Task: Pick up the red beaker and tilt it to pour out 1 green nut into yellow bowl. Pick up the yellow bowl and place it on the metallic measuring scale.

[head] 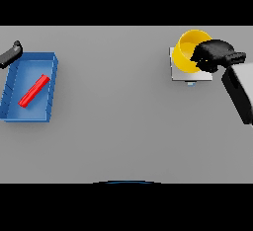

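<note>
Yellow round bowl [189, 52] sits on the metallic square scale [179, 72], upper right of frame, my right hand [213, 55] curled around its rim. My left hand [12, 54] rests upper left, relaxed, beside the blue tray [49, 87] holding a red bar [33, 91] on the grey desk [118, 116].

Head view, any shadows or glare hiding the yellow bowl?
Head view: even, flat light, no glare. The right hand covers part of the yellow bowl on the scale; the bowl's inside is partly hidden.
</note>
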You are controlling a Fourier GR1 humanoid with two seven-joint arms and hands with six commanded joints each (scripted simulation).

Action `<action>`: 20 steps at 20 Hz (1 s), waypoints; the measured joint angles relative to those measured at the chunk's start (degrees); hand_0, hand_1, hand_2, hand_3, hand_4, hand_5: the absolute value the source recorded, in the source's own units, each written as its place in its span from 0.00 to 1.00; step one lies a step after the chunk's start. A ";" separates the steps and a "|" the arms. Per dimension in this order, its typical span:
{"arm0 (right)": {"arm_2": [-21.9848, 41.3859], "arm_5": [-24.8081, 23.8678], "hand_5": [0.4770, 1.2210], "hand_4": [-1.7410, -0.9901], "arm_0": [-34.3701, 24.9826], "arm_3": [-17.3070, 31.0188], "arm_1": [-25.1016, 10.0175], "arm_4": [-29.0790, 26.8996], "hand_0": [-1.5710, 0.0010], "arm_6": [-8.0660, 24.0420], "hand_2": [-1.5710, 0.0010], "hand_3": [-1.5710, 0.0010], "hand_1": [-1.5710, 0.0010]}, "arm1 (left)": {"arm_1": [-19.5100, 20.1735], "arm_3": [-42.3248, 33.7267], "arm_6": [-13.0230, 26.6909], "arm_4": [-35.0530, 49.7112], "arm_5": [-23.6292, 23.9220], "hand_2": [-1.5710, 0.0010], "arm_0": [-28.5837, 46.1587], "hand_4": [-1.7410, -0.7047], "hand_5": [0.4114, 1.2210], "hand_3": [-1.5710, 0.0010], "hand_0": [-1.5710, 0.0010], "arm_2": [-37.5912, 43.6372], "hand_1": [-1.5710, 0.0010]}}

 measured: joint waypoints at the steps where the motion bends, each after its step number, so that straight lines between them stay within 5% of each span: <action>1: -0.02 -0.28 1.00 0.01 -0.65 1.44 0.42 0.17 0.08 0.02 0.12 0.01 0.19 | 0.12 -0.41 0.70 0.17 0.15 1.00 0.14 0.86 0.46 1.00 1.00 -0.04 1.00; 7: -0.05 -1.25 1.00 0.02 -0.97 4.42 0.81 0.10 0.10 -1.59 0.11 0.02 0.22 | -0.06 0.37 0.77 -0.21 -0.55 1.00 -0.61 0.87 0.44 1.00 1.00 -0.28 1.00; 8: -0.27 -1.44 1.00 0.09 -1.68 5.86 1.03 0.14 0.11 -1.71 0.18 0.02 0.25 | -0.16 0.79 0.14 0.00 -0.86 1.00 -0.46 0.87 0.45 1.00 1.00 -0.14 1.00; 9: -0.54 -1.20 1.00 0.13 -1.70 6.29 1.49 -0.14 0.10 -1.05 0.25 0.12 0.27 | -0.02 0.68 -0.44 0.07 -0.80 1.00 -0.35 0.87 0.45 1.00 1.00 0.04 1.00; 14: -1.18 2.14 0.64 0.25 -2.10 6.77 1.97 -1.36 0.47 0.55 0.62 0.49 0.62 | -0.76 2.24 -0.82 0.34 -0.93 1.00 -0.69 0.86 0.44 1.00 1.00 0.44 1.00; 20: -1.17 2.74 0.48 0.36 -1.72 7.60 1.77 -1.42 0.85 0.38 0.84 0.70 0.89 | -0.53 0.52 -0.74 -0.14 -0.32 1.00 -0.28 0.86 0.44 1.00 1.00 -0.15 1.00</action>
